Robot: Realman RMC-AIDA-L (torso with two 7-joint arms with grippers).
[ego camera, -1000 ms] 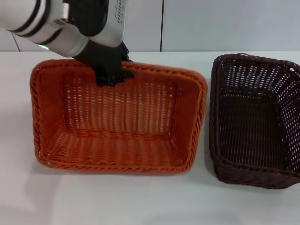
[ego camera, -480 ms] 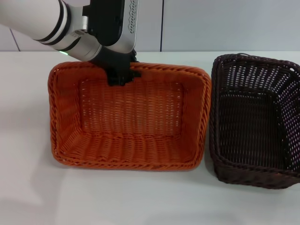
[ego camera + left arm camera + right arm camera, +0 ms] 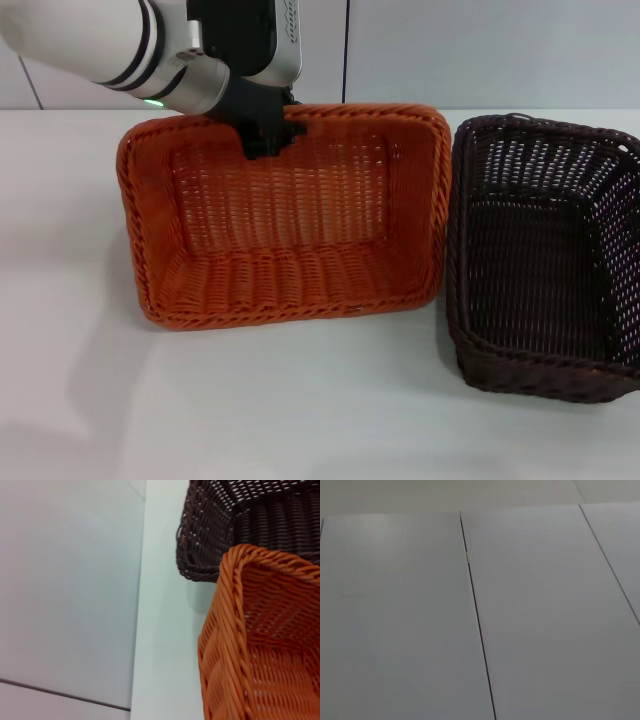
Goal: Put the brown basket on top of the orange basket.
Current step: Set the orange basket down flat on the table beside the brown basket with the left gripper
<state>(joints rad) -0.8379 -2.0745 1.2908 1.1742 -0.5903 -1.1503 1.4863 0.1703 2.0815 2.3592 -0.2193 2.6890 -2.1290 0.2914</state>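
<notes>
The orange basket point(image 3: 290, 215) is tilted up in the middle of the head view, its far rim lifted and its near edge low over the table. My left gripper point(image 3: 268, 135) is shut on that far rim. The brown basket point(image 3: 545, 255) stands flat on the table at the right, close beside the orange one. The left wrist view shows the orange basket's corner point(image 3: 265, 640) with the brown basket point(image 3: 235, 525) just beyond it. My right gripper is out of view; its wrist view shows only wall panels.
The white table point(image 3: 300, 410) stretches in front of both baskets and to the left. A grey panelled wall point(image 3: 480, 50) stands behind the table's far edge.
My left gripper has carried the orange basket to the right and lowered its far rim slightly. The orange basket now sits close against the brown basket, which has not moved.
</notes>
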